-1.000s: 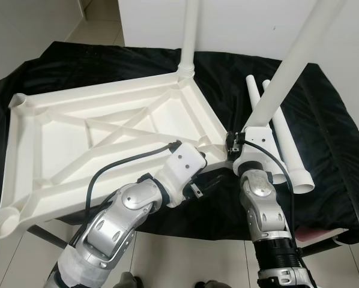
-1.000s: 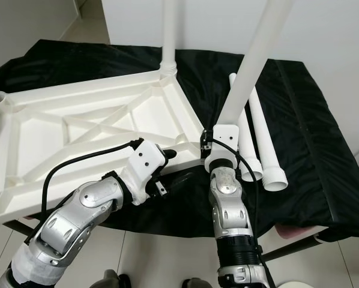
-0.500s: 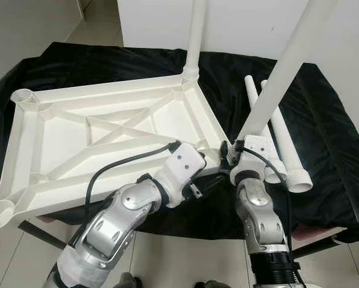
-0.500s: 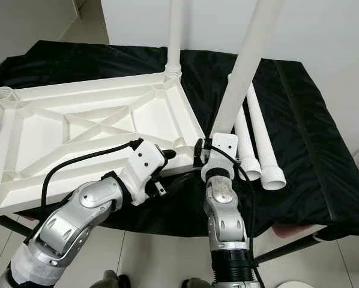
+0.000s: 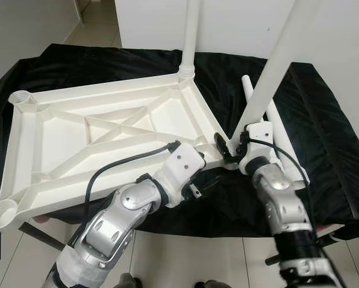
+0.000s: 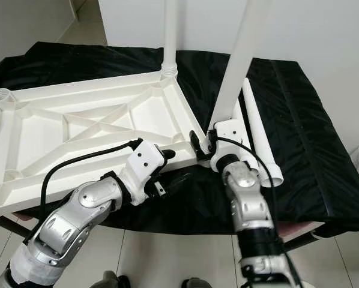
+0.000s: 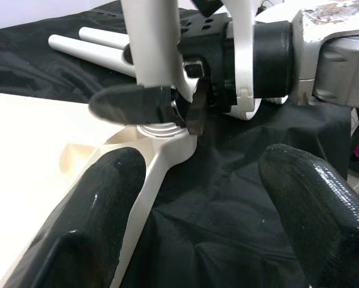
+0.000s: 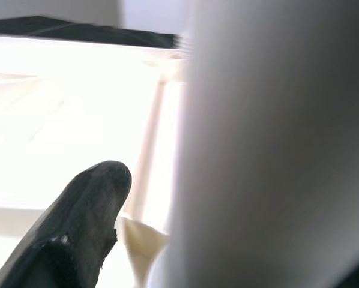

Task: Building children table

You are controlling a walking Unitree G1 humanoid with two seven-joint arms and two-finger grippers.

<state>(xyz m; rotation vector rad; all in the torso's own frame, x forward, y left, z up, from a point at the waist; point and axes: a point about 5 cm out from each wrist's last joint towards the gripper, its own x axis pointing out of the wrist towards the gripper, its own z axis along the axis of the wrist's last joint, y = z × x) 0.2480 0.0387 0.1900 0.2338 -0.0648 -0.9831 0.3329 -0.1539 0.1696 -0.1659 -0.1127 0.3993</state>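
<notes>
Nearest, the left gripper (image 7: 197, 198) hovers with fingers spread apart at the near right corner of the upturned white plastic ribbed tabletop (image 5: 101, 135), which lies on a black cloth (image 5: 323, 138). Just right, the right gripper (image 5: 226, 147) clasps a long white plastic table leg (image 5: 275, 66) standing at that corner. Farther, another white leg (image 5: 189, 36) stands upright in the far right corner socket.

I read this as a plain room in a home. Pale floor tiles (image 5: 98, 21) run off at 11 o'clock beneath bare white walls (image 6: 323, 30). A black cloth (image 5: 329, 126) covers the worktable.
</notes>
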